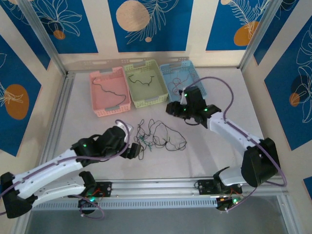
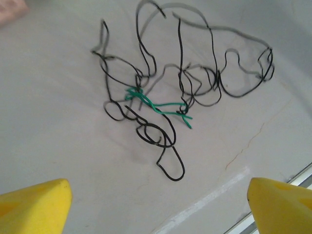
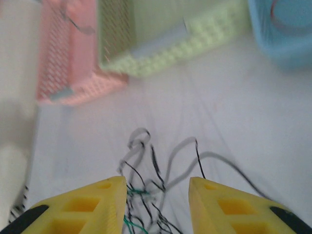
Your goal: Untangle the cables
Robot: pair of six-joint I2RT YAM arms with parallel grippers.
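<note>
While your left gripper hangs spread wide, its yellow fingertips cut off at the frame corners, the tangled cables lie mid-worktop, towards the near edge. Your right gripper is part spread, pinching nothing; its view is blurred, so the strands beneath are hard to separate.
</note>
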